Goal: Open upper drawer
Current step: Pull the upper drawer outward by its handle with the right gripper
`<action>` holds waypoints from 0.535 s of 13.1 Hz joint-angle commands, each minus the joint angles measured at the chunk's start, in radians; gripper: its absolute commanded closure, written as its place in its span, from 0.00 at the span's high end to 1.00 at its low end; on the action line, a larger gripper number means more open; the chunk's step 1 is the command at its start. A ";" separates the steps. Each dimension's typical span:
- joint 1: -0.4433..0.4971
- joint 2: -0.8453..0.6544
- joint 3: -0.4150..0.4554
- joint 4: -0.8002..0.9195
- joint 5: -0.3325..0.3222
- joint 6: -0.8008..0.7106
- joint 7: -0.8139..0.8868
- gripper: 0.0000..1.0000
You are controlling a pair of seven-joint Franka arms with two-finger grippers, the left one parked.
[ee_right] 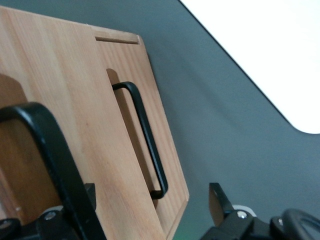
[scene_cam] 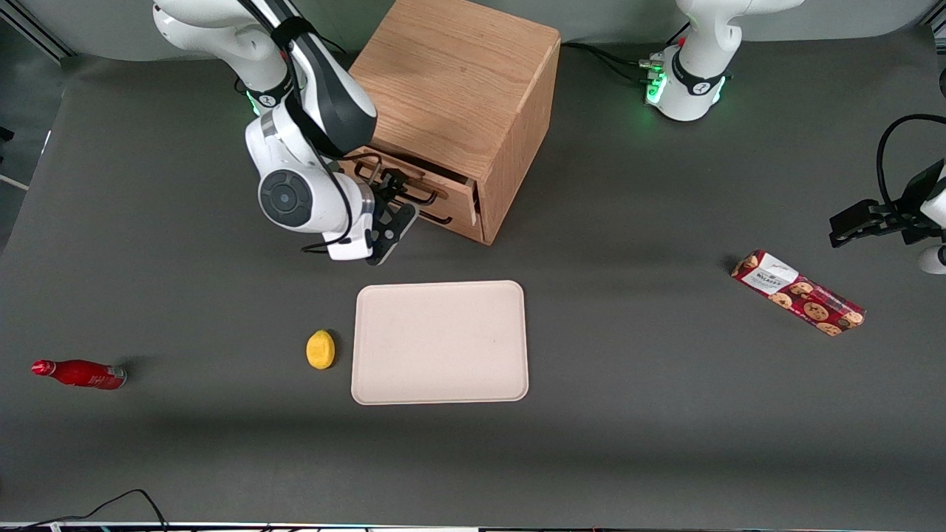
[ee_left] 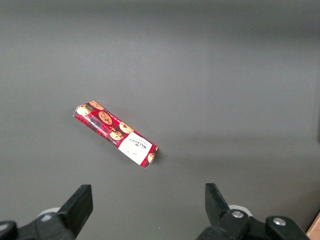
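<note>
The upper drawer (scene_cam: 414,181) sits at the top of the wooden cabinet's (scene_cam: 458,81) front and stands pulled out a little past the lower drawer (scene_cam: 443,214). Its dark bar handle (ee_right: 55,165) runs between the jaws of the gripper (scene_cam: 392,193), which stand fairly wide around the bar; I cannot tell whether they touch it. The lower drawer's matching handle (ee_right: 145,137) lies just beside it. In front of the cabinet, nearer the front camera, a pale tray (scene_cam: 440,341) rests on the bench (scene_cam: 665,414), with a yellow lemon (scene_cam: 321,349) just beside it. A red bottle (scene_cam: 80,374) lies toward the working arm's end, a biscuit packet (scene_cam: 798,292) toward the parked arm's.
</note>
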 commanded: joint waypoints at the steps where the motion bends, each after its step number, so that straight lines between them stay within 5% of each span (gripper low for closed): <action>1: -0.037 0.020 0.015 0.041 -0.021 -0.002 -0.055 1.00; 7: -0.080 0.076 0.024 0.121 -0.053 -0.004 -0.066 1.00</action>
